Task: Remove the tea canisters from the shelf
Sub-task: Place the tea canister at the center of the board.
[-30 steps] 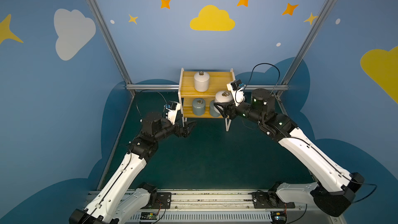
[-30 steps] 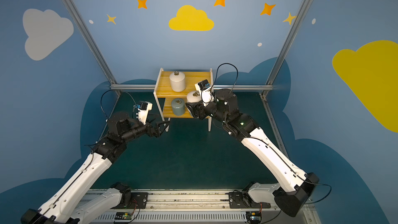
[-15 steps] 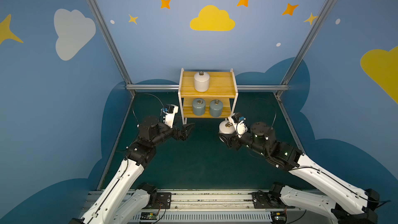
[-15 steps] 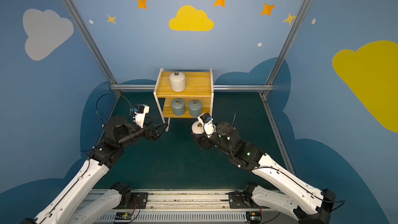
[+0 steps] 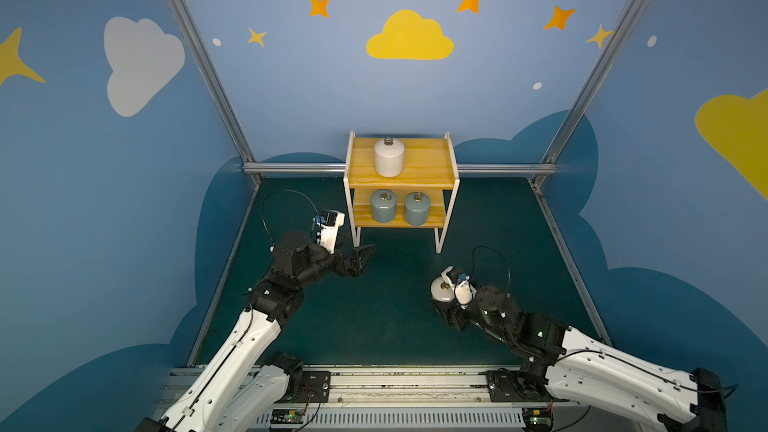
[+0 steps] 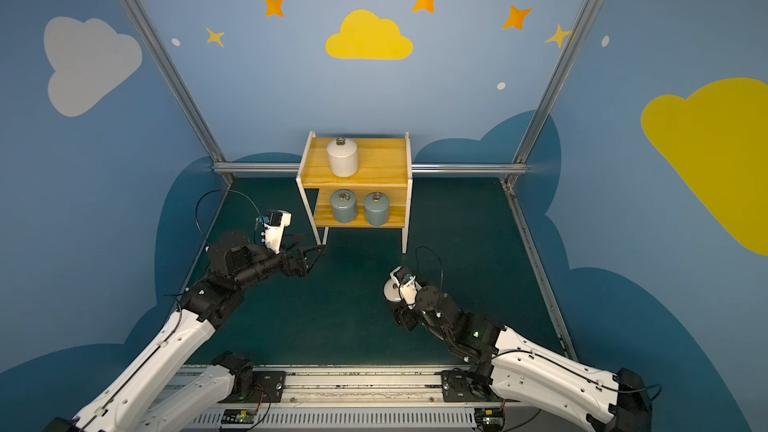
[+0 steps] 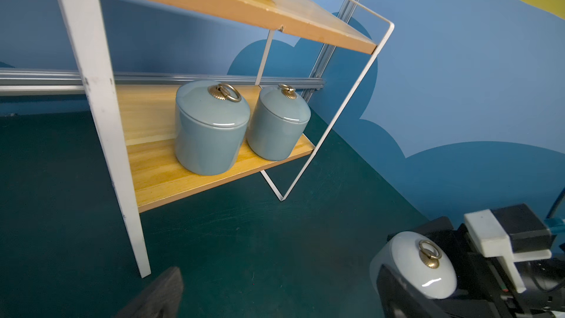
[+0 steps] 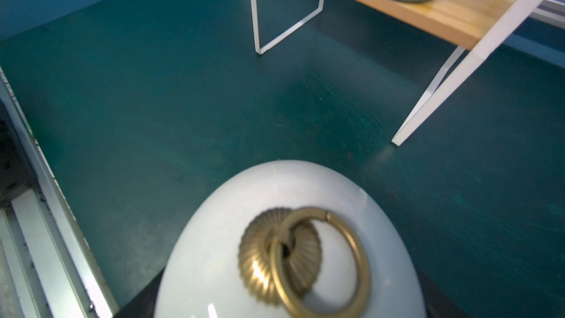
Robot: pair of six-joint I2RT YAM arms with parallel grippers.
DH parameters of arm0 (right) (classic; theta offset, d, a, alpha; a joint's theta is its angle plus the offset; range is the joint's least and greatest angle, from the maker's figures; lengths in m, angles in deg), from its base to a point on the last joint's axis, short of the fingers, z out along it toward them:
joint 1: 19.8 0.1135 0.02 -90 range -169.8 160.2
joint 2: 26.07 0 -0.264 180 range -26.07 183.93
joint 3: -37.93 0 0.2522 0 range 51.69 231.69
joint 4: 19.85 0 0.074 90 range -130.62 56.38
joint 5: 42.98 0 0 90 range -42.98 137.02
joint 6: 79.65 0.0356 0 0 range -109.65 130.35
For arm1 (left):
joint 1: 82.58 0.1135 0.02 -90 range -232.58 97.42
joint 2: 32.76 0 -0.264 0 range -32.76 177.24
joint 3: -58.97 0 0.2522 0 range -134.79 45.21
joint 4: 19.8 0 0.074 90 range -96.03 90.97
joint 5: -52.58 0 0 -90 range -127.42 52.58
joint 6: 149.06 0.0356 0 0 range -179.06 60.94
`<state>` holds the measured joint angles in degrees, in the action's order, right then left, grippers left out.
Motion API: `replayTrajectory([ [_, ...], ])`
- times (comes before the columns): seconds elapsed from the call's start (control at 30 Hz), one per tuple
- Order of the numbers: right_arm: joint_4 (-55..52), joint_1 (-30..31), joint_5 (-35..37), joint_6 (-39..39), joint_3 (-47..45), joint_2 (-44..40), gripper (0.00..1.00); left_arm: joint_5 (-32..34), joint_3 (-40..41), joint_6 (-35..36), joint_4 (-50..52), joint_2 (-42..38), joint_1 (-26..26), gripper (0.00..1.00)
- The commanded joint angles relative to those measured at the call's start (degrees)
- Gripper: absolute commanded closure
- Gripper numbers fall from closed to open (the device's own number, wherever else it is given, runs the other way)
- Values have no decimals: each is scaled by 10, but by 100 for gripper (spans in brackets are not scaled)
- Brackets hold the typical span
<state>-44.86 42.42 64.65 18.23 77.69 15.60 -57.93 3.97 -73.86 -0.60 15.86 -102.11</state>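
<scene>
White canister (image 5: 439, 289) seemingly upright in right hand (image 5: 444, 304).

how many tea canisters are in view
4. White canister on the shelf top; two grey-blue canisters side by side on its lower board; second white canister in the right claw, off the shelf. None seems hidden.

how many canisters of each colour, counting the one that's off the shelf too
white canisters: 2
grey-blue canisters: 2
total: 4 (3 on the shelf, 1 off it)
</scene>
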Motion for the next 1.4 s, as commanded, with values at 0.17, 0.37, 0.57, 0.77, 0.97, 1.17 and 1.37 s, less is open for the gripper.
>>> replayTrajectory([
  [0.17, 125, 39, 62, 9, -95, -55, 46, 13, 21, -9, -17, -29, -2, 0],
  [0.37, 190, 59, 98, 17, -167, -73, 47, 14, 23, -8, -11, -32, -3, 0],
  [0.57, 201, 70, 119, 13, -182, -73, 47, 15, 24, -7, -10, -29, -4, 0],
  [0.77, 226, 69, 141, 34, -210, -85, 47, 14, 24, -7, -11, -23, -6, 0],
  [0.97, 244, 58, 147, 35, -233, -103, 47, 13, 25, -5, -13, -18, -6, 0],
  [1.17, 245, 35, 127, 52, -238, -100, 46, 7, 28, -6, -23, -6, -8, 0],
  [1.37, 254, 18, 119, 79, -238, -62, 46, 2, 26, -2, -29, 5, -8, 0],
])
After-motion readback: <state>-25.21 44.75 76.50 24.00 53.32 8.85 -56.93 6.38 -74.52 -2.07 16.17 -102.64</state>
